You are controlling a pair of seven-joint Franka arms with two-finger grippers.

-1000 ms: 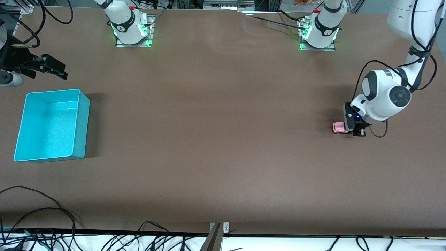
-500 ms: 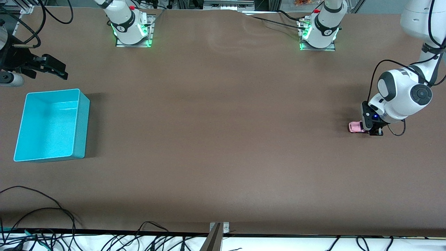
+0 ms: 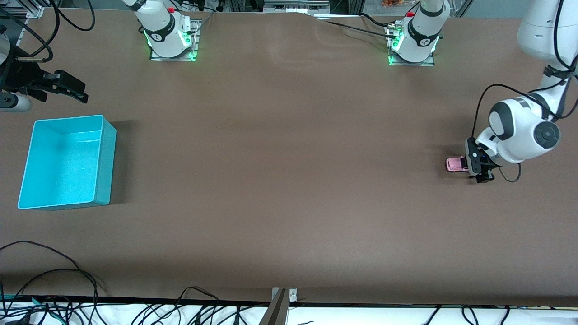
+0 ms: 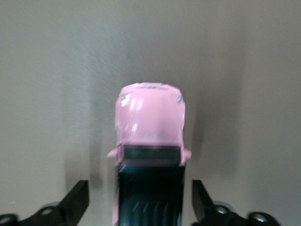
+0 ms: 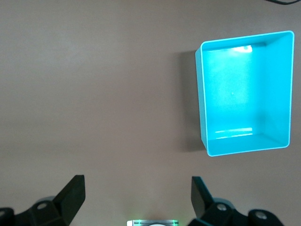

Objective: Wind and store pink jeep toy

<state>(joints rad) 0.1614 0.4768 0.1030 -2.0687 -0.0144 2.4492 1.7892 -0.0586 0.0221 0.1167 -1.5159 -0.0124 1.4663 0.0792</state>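
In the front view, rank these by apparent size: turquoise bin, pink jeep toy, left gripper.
1. Turquoise plastic bin, by far the largest.
2. Black two-finger left gripper, standing at the jeep; it looks slightly bigger, but the two are close.
3. Tiny boxy pink jeep toy.

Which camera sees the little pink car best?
The left wrist view. The pink jeep toy fills the middle of it, showing its hood, windshield and black roof between the open left claw. In the front view it is only a tiny pink speck. The right wrist view misses it completely.

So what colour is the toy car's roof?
Black, on the pink toy car; the left wrist view shows it best.
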